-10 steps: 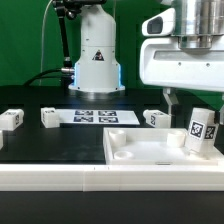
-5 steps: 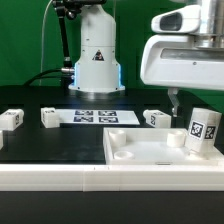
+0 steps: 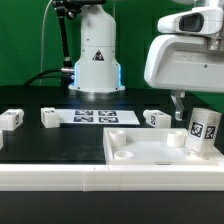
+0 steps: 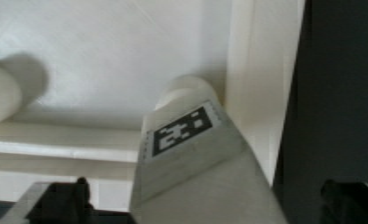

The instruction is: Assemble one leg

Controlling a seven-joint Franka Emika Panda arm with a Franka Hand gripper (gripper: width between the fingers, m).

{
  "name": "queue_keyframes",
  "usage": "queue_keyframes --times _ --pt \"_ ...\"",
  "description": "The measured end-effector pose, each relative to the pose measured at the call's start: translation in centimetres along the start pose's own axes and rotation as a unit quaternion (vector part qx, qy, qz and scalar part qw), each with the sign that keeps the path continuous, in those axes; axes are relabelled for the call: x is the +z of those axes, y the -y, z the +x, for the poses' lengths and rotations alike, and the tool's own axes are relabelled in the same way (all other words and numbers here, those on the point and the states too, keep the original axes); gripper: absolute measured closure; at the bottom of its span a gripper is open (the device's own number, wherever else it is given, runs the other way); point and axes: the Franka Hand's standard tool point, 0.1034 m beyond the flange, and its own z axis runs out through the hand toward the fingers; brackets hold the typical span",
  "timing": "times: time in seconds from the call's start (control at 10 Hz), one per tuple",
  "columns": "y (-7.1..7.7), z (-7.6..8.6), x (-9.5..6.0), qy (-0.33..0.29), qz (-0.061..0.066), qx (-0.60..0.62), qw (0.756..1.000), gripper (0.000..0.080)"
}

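A white leg with a marker tag stands upright at the exterior view's right end of the white tabletop panel. My gripper hangs just above it, open. In the wrist view the leg runs between my two dark fingertips, with a gap on each side, so neither one touches it. My gripper holds nothing. Three more legs lie on the black table: one at the far left, one beside it, one near the panel's back edge.
The marker board lies behind the panel in the middle of the table. The robot's white base stands behind it. A round socket on the panel shows beside the leg.
My gripper has shifted slightly to the exterior view's right and turned a good way. The leg still stands at the same place on the panel.
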Motion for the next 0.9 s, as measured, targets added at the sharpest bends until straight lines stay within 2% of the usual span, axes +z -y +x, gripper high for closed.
queue_keyframes --times 0.2,0.4,0.9 --pt "-0.10 0.01 0.02 0.000 0.000 -0.021 1.000 0.0164" --pt "-0.20 0.03 0.01 0.000 0.000 -0.020 1.000 0.0512" --pt "-0.31 0.01 0.02 0.002 0.002 0.007 1.000 0.0508"
